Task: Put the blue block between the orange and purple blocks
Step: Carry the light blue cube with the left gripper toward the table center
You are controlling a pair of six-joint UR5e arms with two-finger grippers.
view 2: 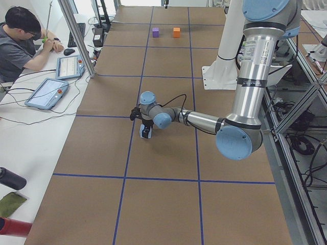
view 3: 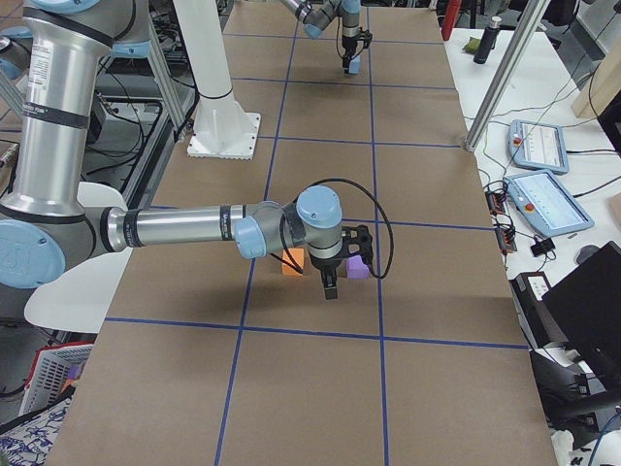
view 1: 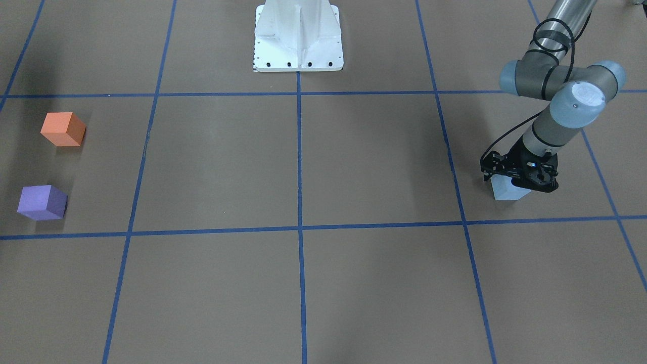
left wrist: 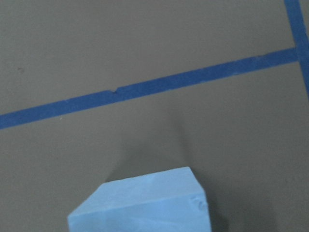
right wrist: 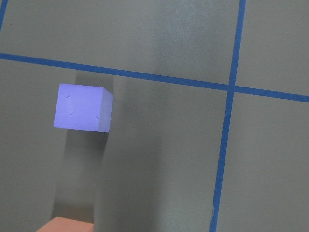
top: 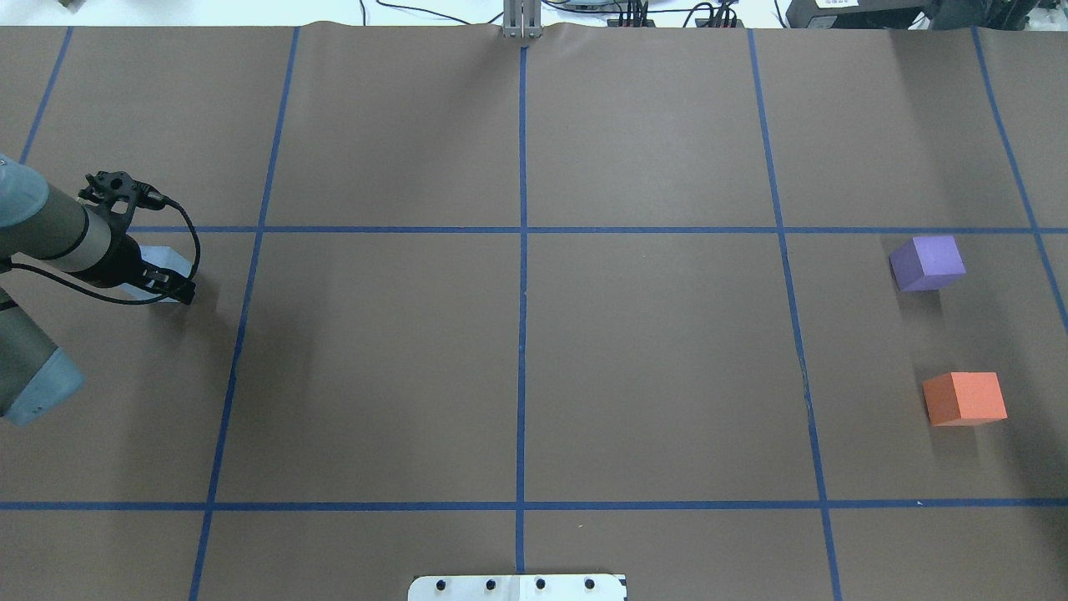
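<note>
Brown table [top: 517, 359] | left end effector [view 1: 515, 181] over blue block [view 1: 505, 192], grip unclear | right end effector [view 3: 330, 287], grip unclear

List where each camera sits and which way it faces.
Front: across the table, facing the base; left arm at the blue block.
Overhead: behind the robot, looking forward; left arm at left, purple block and orange block at right.
Left: table's left end, looking along it; left arm near.
Right: opposite end; right arm near, left arm far.
Left wrist: down on the blue block; no body.
Right wrist: down on the purple block; no body.
Front and overhead share all three blocks.
</note>
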